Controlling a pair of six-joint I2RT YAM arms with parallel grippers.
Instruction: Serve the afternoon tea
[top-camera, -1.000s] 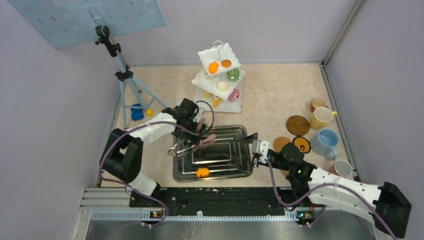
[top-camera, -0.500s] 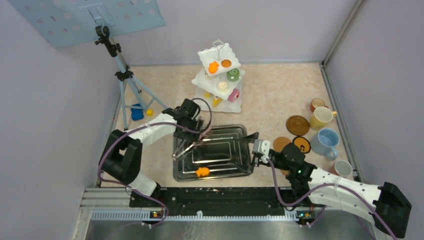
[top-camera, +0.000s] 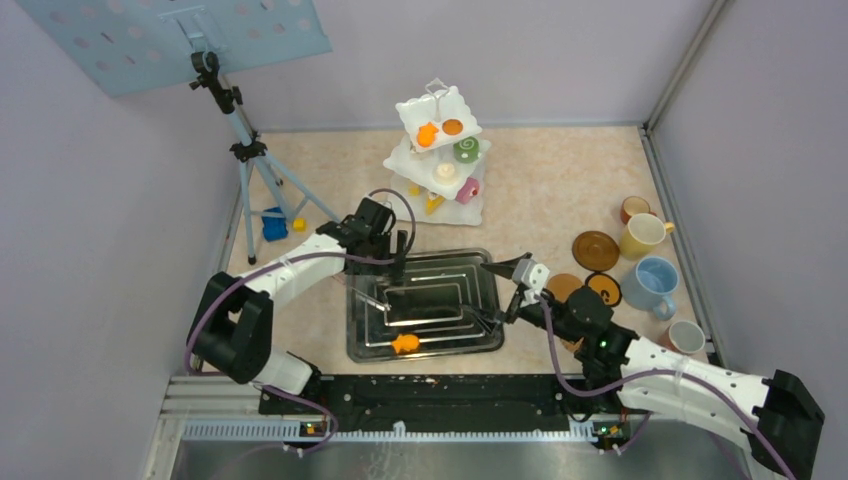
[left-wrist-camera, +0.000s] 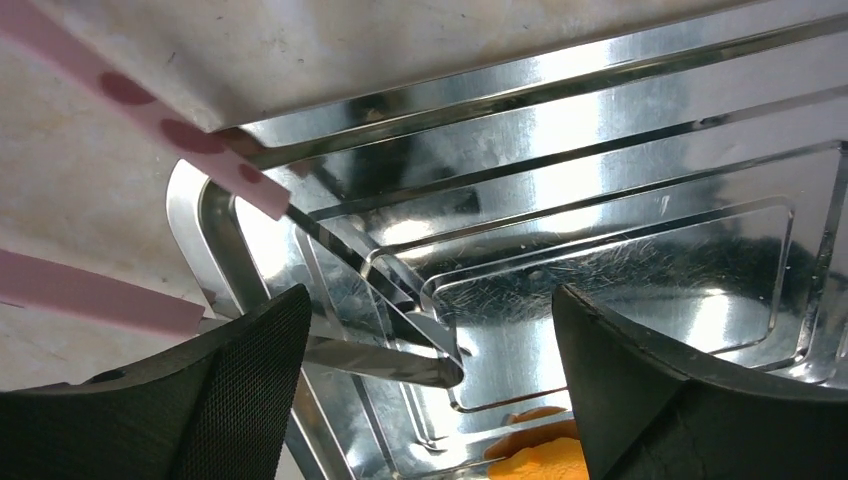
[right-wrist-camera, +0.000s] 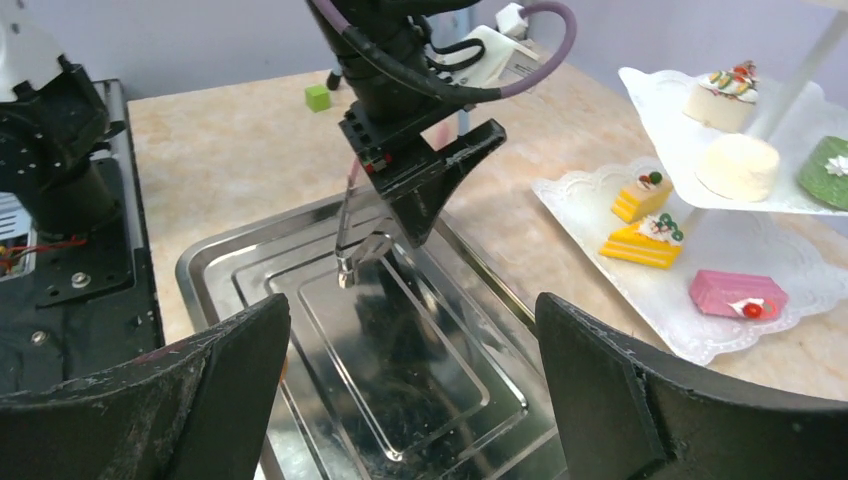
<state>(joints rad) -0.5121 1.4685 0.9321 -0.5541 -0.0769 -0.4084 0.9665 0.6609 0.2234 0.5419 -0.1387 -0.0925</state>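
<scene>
One orange pastry (top-camera: 404, 345) is unserved, small and irregular, lying flat at the near edge of the tray (top-camera: 482, 343). Others sit on the stand (top-camera: 446, 104), far centre. Mugs (top-camera: 652, 283) and coasters (top-camera: 595, 250) at right look unserved. Left gripper (left-wrist-camera: 430, 295): jaws wide over tongs (left-wrist-camera: 240, 180), not gripping. Right gripper (right-wrist-camera: 412, 300): wide, empty.

a robotics lab test cell: plain lilac wall panels (top-camera: 560, 60) box in a beige stone-patterned table (top-camera: 560, 190), two white-and-black robot arms (top-camera: 290, 262) are mounted on a silver aluminium frame (top-camera: 190, 402) at its near edge, a blue-legged tripod (top-camera: 247, 150) holds up a perforated pale blue panel (top-camera: 180, 35), and the food is small colourful toy pastries (top-camera: 466, 150) on a white three-tier stand (top-camera: 445, 103).
</scene>
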